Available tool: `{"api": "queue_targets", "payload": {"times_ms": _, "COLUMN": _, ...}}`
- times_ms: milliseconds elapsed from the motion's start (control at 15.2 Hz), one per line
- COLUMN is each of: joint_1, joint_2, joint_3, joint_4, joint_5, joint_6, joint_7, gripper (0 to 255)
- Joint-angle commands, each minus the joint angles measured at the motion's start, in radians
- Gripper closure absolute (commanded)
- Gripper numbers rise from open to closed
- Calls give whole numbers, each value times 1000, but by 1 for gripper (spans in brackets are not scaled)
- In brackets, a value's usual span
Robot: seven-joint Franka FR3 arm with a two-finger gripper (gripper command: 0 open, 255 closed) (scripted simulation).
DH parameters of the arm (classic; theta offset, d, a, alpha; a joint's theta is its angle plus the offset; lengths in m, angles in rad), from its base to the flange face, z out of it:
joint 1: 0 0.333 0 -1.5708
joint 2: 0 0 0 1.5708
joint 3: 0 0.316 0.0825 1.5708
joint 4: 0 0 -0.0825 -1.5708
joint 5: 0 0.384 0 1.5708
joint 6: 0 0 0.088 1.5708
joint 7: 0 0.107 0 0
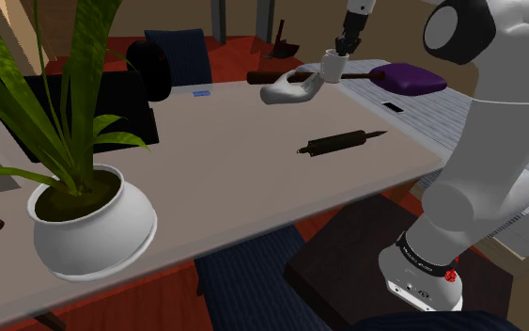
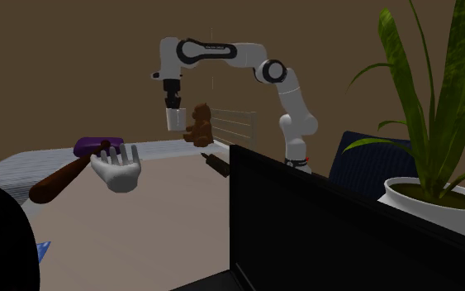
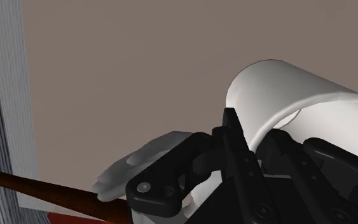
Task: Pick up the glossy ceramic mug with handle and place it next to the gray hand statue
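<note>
You've got the mug clamped in the gripper (by its rim), statue sits just below, toward the shoulder view's left

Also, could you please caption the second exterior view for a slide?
Claw holds a white mug aloft, near the pale hand statue.

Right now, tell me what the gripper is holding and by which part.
The gripper holds the white mug from above by its rim, in the air near the pale hand statue.
</note>
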Motion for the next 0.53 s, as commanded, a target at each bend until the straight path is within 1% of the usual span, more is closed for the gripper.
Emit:
{"api": "queue_targets", "payload": {"times_ms": 0, "joint_1": -41, "joint_2": 56, "joint_3": -12, "joint_4": 89, "joint_5": 15, "joint_6": -36, "joint_7": -44, "gripper": 255}}
{"api": "queue_targets", "payload": {"times_ms": 132, "joint_1": -73, "joint_2": 99, "joint_3": -18, "joint_4": 154, "joint_5": 27, "joint_6": -61, "joint_7": -76, "gripper": 255}}
{"api": "queue_targets", "payload": {"times_ms": 462, "joint_1": -64, "joint_2": 79, "joint_3": -18, "joint_4": 54, "joint_5": 23, "joint_6": 18, "joint_7": -80, "gripper": 255}}
